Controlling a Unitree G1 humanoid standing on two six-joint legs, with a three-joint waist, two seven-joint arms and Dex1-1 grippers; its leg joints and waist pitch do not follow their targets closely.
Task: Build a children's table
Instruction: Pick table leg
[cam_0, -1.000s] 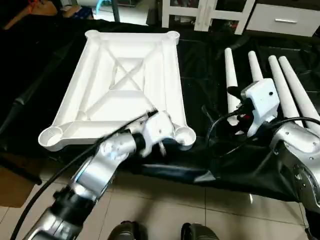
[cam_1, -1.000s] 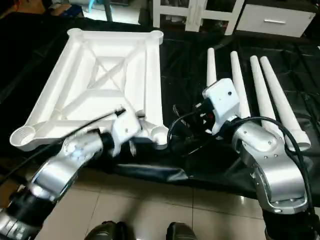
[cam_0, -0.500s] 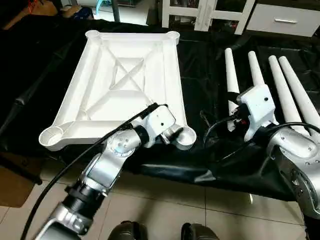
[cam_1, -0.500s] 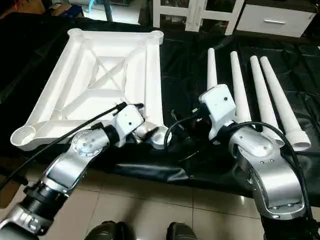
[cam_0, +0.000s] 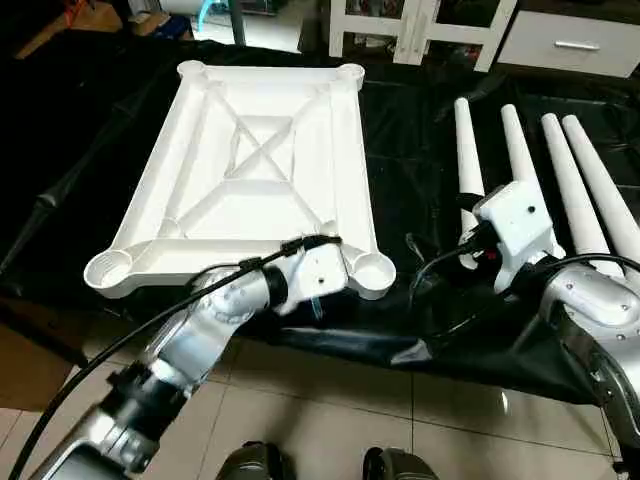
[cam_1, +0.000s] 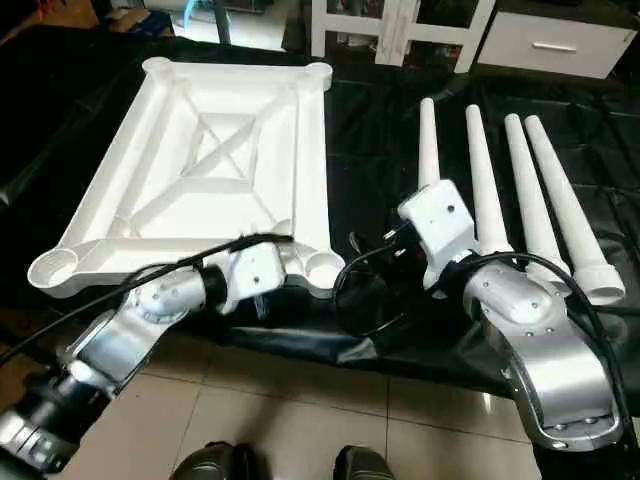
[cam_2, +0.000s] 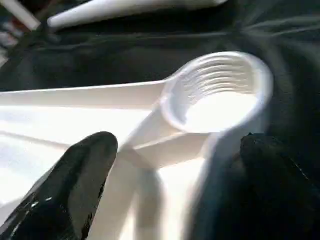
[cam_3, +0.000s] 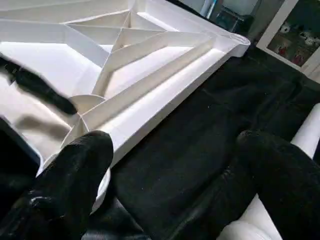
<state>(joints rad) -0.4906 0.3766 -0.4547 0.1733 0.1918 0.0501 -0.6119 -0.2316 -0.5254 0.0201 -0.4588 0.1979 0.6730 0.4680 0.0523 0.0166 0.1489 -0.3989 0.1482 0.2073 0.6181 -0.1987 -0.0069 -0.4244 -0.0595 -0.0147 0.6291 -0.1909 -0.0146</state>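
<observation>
Top (cam_0: 250, 170) inverted on black-draped desk (cam_0: 410, 180). Left gripper (cam_2: 170, 165) jaws wide, straddling near corner socket (cam_2: 217, 92), threads visible from wrist. Right gripper (cam_3: 175, 180) jaws wide, empty, beside legs (cam_0: 545, 165).

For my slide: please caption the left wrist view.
Open black fingers straddle the white plastic tabletop's threaded round corner socket.

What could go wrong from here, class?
1. The open left hand straddles the top's rim beside a corner socket; closing there might shove the top, which lies close to the near edge.
2. The right hand hangs over the legs; a careless reach could roll them.
</observation>
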